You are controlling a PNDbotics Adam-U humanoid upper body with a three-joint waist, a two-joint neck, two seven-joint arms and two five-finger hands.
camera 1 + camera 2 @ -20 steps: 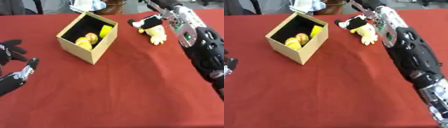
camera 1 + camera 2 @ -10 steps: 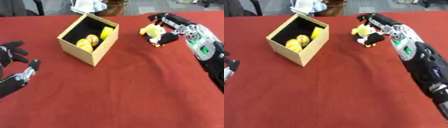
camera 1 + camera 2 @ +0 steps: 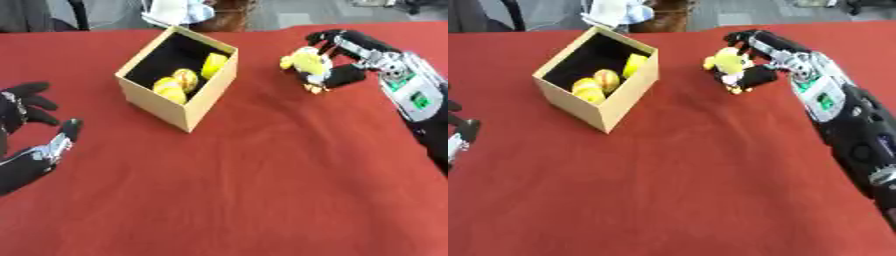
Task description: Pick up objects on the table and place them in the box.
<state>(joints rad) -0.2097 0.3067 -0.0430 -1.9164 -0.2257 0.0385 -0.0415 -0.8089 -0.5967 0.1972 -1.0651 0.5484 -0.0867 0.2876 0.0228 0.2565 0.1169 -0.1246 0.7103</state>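
A tan cardboard box stands open on the red table, left of centre at the back. Inside it lie several yellow items. To the box's right, a small yellow and black toy is under my right hand, whose fingers curl over it and whose thumb is at its near side. The toy rests on the cloth. My left hand hovers open at the left edge, fingers pointing right, holding nothing.
Beyond the table's far edge lie a white cloth and a brown object. My right forearm runs down the right side.
My right hand has come down over the yellow and black toy. The left hand has stayed put.
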